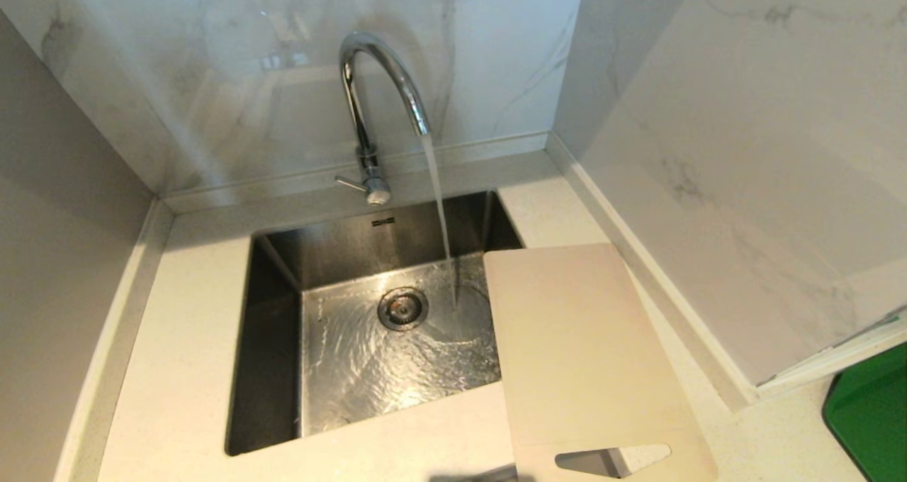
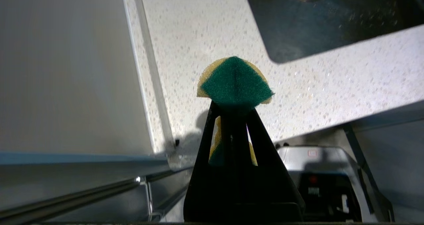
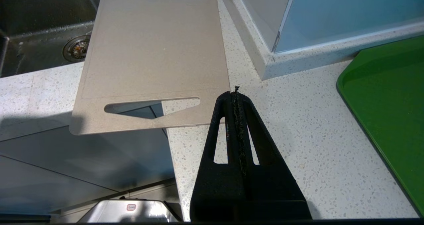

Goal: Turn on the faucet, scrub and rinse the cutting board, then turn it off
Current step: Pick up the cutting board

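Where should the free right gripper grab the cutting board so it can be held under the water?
Probably the handle end of the cutting board, at the strip beside the cutout, coming from the counter's front edge. That end overhangs the countertop, so a finger could likely slip under it. The right gripper, shut and empty, already sits near that corner.

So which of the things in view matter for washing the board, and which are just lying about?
Belong to the job:
faucet, running
cutting board
sink
green-and-yellow sponge in the left end effector

Lying about:
green tray
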Robot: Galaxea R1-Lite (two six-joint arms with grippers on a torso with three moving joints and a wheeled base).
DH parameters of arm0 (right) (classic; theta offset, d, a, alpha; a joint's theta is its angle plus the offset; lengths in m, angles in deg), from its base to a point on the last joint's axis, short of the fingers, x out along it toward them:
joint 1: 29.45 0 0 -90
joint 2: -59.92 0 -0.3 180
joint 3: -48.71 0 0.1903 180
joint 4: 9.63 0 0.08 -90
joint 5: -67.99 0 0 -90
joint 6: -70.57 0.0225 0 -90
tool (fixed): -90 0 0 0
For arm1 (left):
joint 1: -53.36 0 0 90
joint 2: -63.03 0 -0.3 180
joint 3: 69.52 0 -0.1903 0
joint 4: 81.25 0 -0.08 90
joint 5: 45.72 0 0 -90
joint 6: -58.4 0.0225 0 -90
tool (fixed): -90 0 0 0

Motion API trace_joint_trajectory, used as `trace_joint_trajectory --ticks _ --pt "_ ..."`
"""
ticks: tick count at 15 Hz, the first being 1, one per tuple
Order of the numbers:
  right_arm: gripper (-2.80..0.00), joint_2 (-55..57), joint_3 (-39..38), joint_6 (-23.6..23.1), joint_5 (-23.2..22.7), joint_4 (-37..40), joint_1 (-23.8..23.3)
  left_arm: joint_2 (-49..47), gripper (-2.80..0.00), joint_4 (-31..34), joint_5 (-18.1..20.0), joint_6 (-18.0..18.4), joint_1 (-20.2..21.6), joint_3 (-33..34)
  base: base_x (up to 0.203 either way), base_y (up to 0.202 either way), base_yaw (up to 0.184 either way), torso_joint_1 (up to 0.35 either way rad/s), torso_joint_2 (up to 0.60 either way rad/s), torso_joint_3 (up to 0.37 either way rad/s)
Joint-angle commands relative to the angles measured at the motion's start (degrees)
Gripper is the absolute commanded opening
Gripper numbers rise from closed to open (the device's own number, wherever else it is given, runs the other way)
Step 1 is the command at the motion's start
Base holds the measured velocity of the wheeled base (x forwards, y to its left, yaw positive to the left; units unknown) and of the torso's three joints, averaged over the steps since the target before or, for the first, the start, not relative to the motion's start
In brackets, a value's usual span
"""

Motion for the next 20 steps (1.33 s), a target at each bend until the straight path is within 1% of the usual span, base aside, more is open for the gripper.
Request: trace_joint_trajectory --ticks 1,3,5,8,13,20 --pt "-2.8 0.0 0.0 0.0 0.0 0.0 0.0 1.7 -2.8 -1.4 0.0 -0.3 -0.4 0.8 0.0 0.0 0.0 0.0 0.0 0.0" --pt "-2.8 0.0 0.0 0.0 0.0 0.0 0.0 3.8 -2.8 -2.5 0.0 -0.4 -1.0 1.2 0.0 0.0 0.0 0.0 0.0 0.0" --pt "-2.8 0.0 0.0 0.0 0.0 0.0 0.0 9.1 -2.8 -2.7 0.0 -0.3 -1.5 1.2 0.0 0.0 0.0 0.0 0.0 0.0" --pt "-2.8 0.0 0.0 0.0 0.0 0.0 0.0 13.3 -2.8 -2.5 0.1 -0.2 -1.8 1.3 0.0 0.0 0.0 0.0 0.0 0.0" --pt "-2.8 0.0 0.0 0.0 0.0 0.0 0.0 13.2 -2.8 -2.3 0.0 -1.2 -1.8 1.4 0.0 0.0 0.0 0.0 0.0 0.0" --pt "-2.8 0.0 0.0 0.0 0.0 0.0 0.0 13.2 -2.8 -2.0 0.4 0.2 -2.1 1.4 0.0 0.0 0.0 0.0 0.0 0.0"
